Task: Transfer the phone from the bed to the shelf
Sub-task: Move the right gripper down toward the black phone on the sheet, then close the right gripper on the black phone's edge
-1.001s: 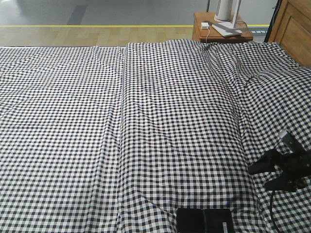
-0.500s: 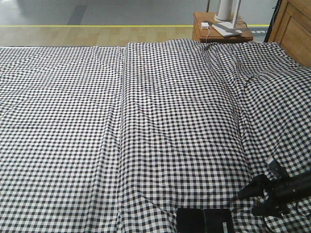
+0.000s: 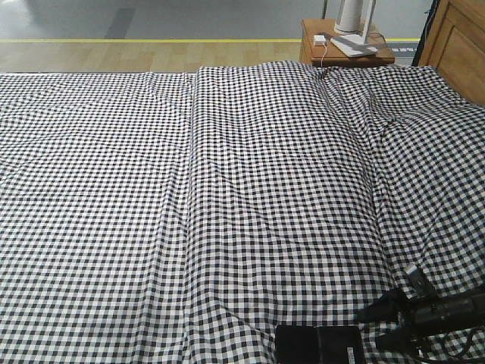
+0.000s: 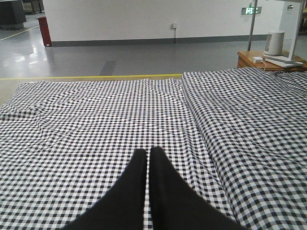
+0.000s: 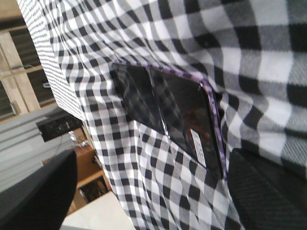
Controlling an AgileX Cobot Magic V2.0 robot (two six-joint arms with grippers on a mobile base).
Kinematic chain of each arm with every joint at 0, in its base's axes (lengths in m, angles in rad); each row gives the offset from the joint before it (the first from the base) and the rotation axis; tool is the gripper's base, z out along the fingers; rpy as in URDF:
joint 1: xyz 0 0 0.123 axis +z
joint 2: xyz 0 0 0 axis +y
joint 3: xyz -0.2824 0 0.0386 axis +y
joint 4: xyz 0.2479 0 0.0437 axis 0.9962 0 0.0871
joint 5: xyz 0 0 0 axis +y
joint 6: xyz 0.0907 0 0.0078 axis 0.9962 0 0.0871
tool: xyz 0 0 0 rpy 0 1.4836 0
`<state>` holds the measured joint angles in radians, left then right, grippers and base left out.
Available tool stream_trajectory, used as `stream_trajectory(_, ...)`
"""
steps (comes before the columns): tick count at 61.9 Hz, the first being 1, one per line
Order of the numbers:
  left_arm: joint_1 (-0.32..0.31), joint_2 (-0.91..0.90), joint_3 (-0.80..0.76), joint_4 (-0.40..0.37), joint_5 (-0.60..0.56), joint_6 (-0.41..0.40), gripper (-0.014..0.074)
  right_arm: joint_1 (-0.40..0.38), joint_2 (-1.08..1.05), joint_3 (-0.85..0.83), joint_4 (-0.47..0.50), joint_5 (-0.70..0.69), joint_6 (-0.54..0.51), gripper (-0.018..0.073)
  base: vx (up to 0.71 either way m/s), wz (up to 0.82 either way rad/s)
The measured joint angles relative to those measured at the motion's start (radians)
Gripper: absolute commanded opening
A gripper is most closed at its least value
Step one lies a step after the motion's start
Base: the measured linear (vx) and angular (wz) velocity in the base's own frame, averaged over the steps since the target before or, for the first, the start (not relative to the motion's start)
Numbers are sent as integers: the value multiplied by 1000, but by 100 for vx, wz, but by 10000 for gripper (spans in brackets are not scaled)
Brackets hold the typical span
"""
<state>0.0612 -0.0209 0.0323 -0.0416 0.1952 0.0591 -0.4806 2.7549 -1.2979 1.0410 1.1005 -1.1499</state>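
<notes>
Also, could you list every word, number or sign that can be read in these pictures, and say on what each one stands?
No text can be read with certainty.
Green lit sign, high in the background of the left wrist view: characters too small and blurred to read.
White sticker on the phone, right wrist view: barcode-like print, too blurred to read.

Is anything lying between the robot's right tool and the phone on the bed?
Nothing visible does. The right tool is open, close beside the phone, and only the bare checked cloth of the bed lies between them.
</notes>
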Motion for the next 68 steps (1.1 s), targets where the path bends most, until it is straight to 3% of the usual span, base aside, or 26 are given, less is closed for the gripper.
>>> stream_trajectory(48,0,0,0,0,0,0,1,0,106,-5,160,20,-112,594,0,0)
stream_trajectory(68,0,0,0,0,0,0,1,39,107,-58,153,20,-129,594,0,0)
